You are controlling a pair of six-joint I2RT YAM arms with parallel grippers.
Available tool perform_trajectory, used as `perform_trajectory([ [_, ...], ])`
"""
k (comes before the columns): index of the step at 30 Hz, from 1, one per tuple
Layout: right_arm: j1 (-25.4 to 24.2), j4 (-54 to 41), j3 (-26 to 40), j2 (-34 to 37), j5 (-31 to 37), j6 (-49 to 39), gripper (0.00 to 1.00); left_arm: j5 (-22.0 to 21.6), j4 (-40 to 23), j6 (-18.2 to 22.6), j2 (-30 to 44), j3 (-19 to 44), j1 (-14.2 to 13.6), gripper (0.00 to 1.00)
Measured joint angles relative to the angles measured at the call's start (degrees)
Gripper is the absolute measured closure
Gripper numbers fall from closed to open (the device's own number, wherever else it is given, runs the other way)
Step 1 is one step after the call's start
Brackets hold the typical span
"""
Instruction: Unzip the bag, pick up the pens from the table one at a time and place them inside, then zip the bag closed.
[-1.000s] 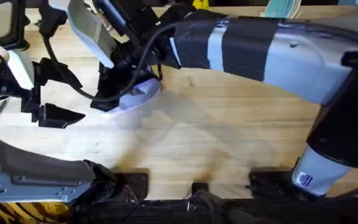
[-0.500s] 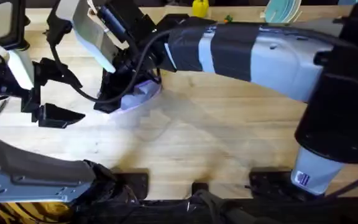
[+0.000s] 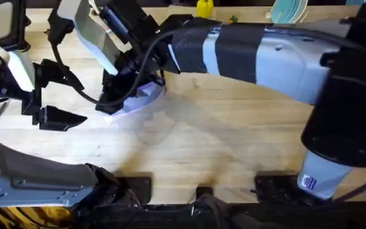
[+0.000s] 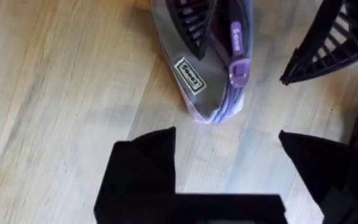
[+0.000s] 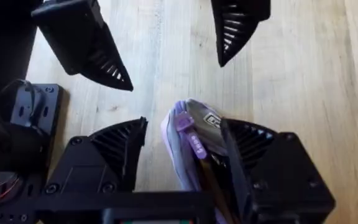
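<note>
the right gripper (image 5: 185, 155) had its fingers (image 5: 114, 146) spread wide around the end of the bag (image 5: 194, 140), one finger hovering over its side. the left gripper (image 4: 225, 146) stood open too, holding nothing, just beside the bag. the bag lay on the worktop (image 4: 55, 93), lavender, with a purple zipper pull (image 4: 238, 65) and a small label (image 4: 189, 75).
</note>
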Motion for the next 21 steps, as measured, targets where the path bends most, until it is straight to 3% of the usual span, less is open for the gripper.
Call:
perform_trajectory([
  [21,0.0,-0.23,-0.02,1.31,0.02,0.0,0.291,-0.2,0.22,-0.02,0.0,-0.01,0.0,0.008],
])
